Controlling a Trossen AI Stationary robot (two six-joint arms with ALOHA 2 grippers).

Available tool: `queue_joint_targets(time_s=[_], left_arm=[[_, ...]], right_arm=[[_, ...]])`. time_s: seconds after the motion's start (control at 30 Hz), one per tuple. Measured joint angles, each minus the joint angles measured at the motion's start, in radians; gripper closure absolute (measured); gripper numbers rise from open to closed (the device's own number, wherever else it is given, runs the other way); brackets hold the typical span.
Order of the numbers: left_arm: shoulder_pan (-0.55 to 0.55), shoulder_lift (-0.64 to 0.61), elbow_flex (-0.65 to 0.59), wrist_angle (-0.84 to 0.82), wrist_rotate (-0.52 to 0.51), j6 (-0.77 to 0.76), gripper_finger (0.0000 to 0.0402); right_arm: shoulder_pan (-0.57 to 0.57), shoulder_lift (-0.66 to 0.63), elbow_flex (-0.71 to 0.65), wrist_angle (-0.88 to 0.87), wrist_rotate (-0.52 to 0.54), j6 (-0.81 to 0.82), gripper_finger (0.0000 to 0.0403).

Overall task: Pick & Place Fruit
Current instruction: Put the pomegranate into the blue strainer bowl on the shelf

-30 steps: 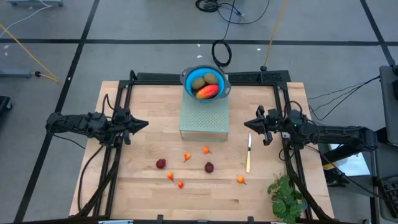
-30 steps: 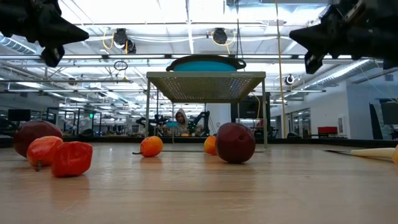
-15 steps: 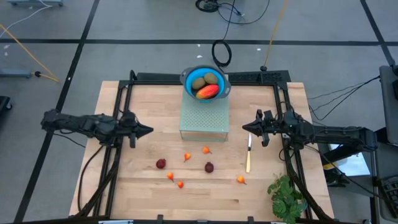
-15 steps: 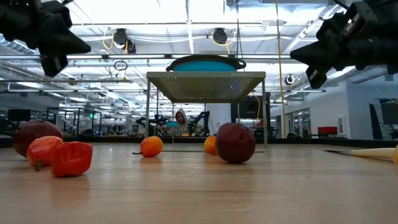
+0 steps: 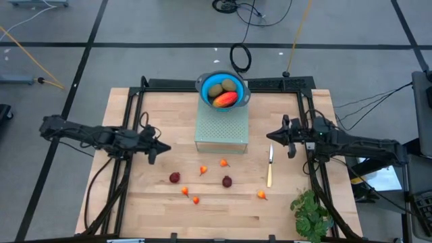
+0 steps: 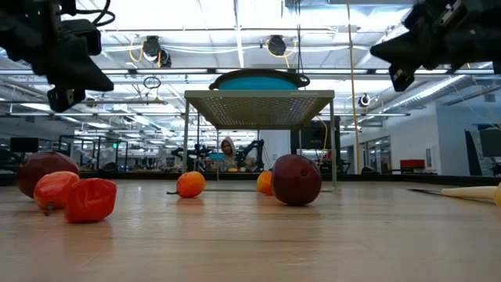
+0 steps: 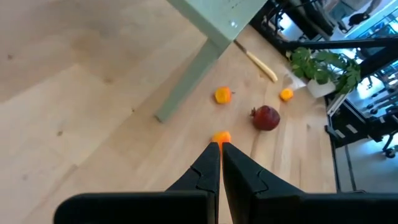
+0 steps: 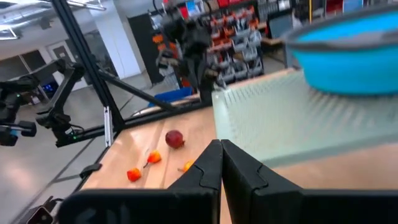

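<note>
A blue bowl (image 5: pixel 202 82) on a pale green perforated stand (image 5: pixel 221 128) at the table's far middle holds the mango (image 5: pixel 225 99) and two brown kiwis (image 5: pixel 216 88). Two dark-red balls (image 5: pixel 175 177) (image 5: pixel 227 181) and several tiny orange-red fruits (image 5: pixel 203 170) lie on the wooden table in front of the stand. My left gripper (image 5: pixel 167 147) is shut and empty, in the air left of the stand, and its wrist view points at a tiny orange fruit (image 7: pixel 221 136). My right gripper (image 5: pixel 268 137) is shut and empty, in the air right of the stand.
A slim pale-handled knife (image 5: pixel 270 165) lies right of the fruit, below my right gripper. A green leafy bunch (image 5: pixel 310 212) sits at the near right corner. The stand's legs (image 7: pixel 186 87) rise from the table. Black frame rails run along the left, right and far edges.
My left gripper has moved toward the table's right and near edges and has come lower, toward the loose fruit, staying shut. My right gripper has dipped a little and risen again, staying shut. No fruit has moved.
</note>
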Motion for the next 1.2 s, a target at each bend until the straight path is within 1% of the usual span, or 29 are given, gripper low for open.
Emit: queue_joint_targets(time_s=[0.1, 0.2, 0.37, 0.47, 0.67, 0.87, 1.03, 1.2], left_arm=[[0.000, 0.025, 0.000, 0.000, 0.027, -0.057, 0.0385], [0.000, 0.058, 0.000, 0.000, 0.060, -0.123, 0.0385], [-0.008, 0.126, 0.000, -0.001, 0.109, -0.242, 0.0385], [-0.028, 0.179, 0.018, -0.013, 0.133, -0.300, 0.0396], [-0.075, 0.300, 0.122, -0.067, 0.138, -0.359, 0.0399], [-0.120, 0.438, 0.275, -0.241, 0.138, -0.415, 0.0400], [-0.153, 0.550, 0.384, -0.381, 0.142, -0.507, 0.0400], [-0.186, 0.634, 0.439, -0.402, 0.172, -0.601, 0.0400]], right_arm=[[0.000, -0.040, 0.000, -0.007, 0.004, -0.029, 0.0403], [0.000, -0.082, 0.000, -0.023, 0.029, -0.052, 0.0403], [0.000, -0.151, 0.000, -0.047, 0.030, -0.080, 0.0403], [0.000, -0.188, 0.000, -0.077, 0.031, -0.080, 0.0403], [0.000, -0.236, 0.000, -0.129, 0.031, -0.080, 0.0403], [0.000, -0.276, 0.000, -0.166, 0.031, -0.099, 0.0403], [0.000, -0.304, 0.000, -0.177, 0.029, -0.107, 0.0403], [0.000, -0.336, 0.000, -0.226, 0.031, -0.107, 0.0403]])
